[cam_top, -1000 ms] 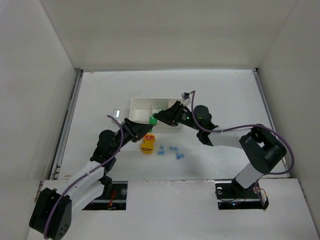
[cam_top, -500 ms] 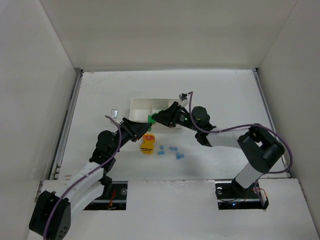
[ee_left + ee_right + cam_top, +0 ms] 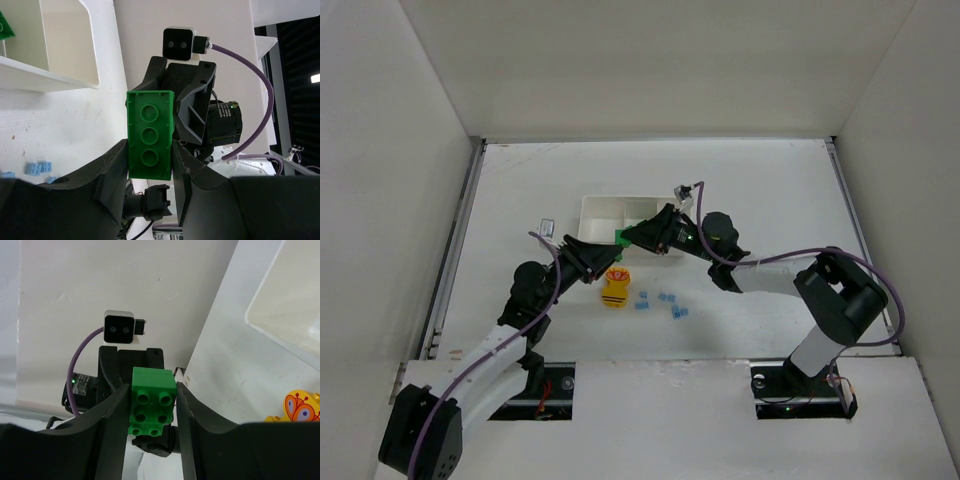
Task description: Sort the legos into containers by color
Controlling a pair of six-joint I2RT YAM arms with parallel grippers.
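Two joined bright green legos hang in the air just in front of the white containers tray (image 3: 588, 212), and both grippers hold them. My left gripper (image 3: 149, 146) is shut on the two long sides of one, its hollow underside facing the camera. From the opposite side my right gripper (image 3: 152, 389) has both jaws against the other green lego (image 3: 152, 400). A yellow-orange lego (image 3: 615, 288) lies on the table below. Several light blue legos (image 3: 667, 298) lie to its right. Another green piece (image 3: 4, 25) sits inside one tray compartment.
The tray (image 3: 70, 45) stands in mid-table, its front rim close behind the two grippers. White walls enclose the table on three sides. The yellow-orange lego (image 3: 300, 407) and the tray corner (image 3: 280, 305) show at the right of the right wrist view.
My right gripper's jaws have come in against its green lego. Both grippers and the legos have shifted slightly to the left.
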